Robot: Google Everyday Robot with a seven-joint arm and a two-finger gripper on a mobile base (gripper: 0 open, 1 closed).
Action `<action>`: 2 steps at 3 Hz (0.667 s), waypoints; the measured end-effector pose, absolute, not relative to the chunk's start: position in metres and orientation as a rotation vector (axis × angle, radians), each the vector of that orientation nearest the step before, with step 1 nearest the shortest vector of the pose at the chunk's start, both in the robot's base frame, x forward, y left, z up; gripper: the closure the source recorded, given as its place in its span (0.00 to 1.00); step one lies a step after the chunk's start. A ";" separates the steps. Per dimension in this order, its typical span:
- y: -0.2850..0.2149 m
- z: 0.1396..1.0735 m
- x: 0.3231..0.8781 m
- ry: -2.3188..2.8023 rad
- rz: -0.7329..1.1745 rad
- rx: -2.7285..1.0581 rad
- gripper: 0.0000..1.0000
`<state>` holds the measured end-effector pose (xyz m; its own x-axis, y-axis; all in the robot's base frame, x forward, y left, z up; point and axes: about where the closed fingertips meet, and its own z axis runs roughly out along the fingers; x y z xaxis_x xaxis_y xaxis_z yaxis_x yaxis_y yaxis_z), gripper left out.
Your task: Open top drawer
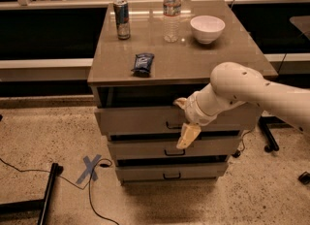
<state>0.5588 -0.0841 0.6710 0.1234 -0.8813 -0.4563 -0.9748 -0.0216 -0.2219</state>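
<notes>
gripper at centre of top drawer front, under cabinet top front edge; jaws spread, handle not clamped. Risk: fingers slip off small pull; jerky yank could topple bottle near back edge

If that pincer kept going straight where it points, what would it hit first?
Most likely the top drawer front, by its black handle; the pincer hangs just before it, though depth is unclear.

Top drawer: grey-beige flat front, tallest and widest of three, just under tabletop; dark gap above panel; black pull handle at centre, partly hidden; gripper at handle, fingers spread over front.
</notes>
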 end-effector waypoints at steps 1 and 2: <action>-0.082 0.666 0.546 1.781 0.316 -1.928 0.37; -0.081 0.666 0.529 1.778 0.349 -1.926 0.42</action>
<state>0.5293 -0.0805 0.6664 0.1178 -0.8573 -0.5011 -0.9831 -0.0295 -0.1805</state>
